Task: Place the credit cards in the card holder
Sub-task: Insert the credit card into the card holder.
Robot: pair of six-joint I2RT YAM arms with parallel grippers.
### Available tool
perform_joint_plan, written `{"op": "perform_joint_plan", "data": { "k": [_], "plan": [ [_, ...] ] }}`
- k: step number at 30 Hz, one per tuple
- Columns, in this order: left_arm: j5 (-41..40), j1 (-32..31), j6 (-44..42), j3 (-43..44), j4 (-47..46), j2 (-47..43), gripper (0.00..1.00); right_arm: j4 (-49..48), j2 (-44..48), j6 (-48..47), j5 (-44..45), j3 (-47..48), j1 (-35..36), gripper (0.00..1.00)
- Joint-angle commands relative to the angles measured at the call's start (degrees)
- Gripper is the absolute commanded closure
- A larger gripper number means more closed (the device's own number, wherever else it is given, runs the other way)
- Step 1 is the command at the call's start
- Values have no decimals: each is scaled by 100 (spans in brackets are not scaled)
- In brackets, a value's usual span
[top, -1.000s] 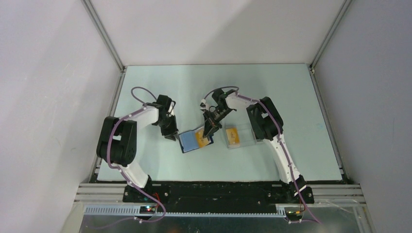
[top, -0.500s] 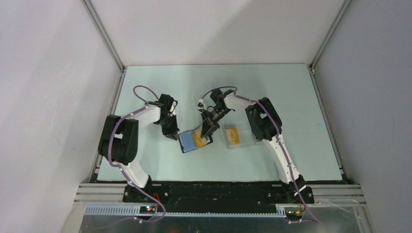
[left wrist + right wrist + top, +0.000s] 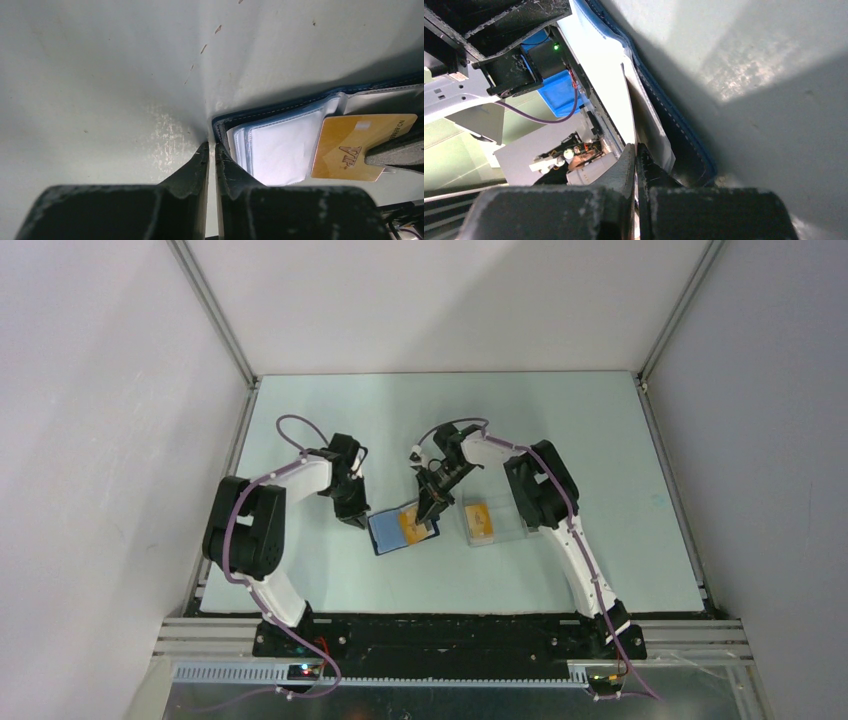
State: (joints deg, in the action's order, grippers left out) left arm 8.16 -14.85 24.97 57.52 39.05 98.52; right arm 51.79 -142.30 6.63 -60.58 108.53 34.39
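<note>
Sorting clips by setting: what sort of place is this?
Probably a robotics lab test cell: white walls on aluminium framing, a pale table, and the left arm and right arm bolted at its near edge.

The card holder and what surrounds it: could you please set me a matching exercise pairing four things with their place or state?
Things:
1. card holder
2. orange card
3. clear plastic case
4. left hand

Places or states:
A. right of the holder, a second card inside
B. tips at the holder's corner
C. lying open, navy blue
D. on the open holder, under the right hand

Pairs: 1-C; 2-D; 3-A; 4-B.
</note>
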Motion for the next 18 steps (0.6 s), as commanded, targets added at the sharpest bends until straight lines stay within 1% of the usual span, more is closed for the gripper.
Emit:
{"op": "perform_joint_plan", "data": {
  "k": [1, 8, 18],
  "plan": [
    [-551, -38, -141, -69, -77, 253, 87, 115, 43, 4, 355, 274, -56, 100],
    [-592, -46, -174, -59, -51, 247, 88, 261, -35, -89, 487, 308, -90, 100],
    [-614, -53, -183, -59, -23, 257, 88, 462, -234, -387, -26, 621, 133, 100]
  ]
}}
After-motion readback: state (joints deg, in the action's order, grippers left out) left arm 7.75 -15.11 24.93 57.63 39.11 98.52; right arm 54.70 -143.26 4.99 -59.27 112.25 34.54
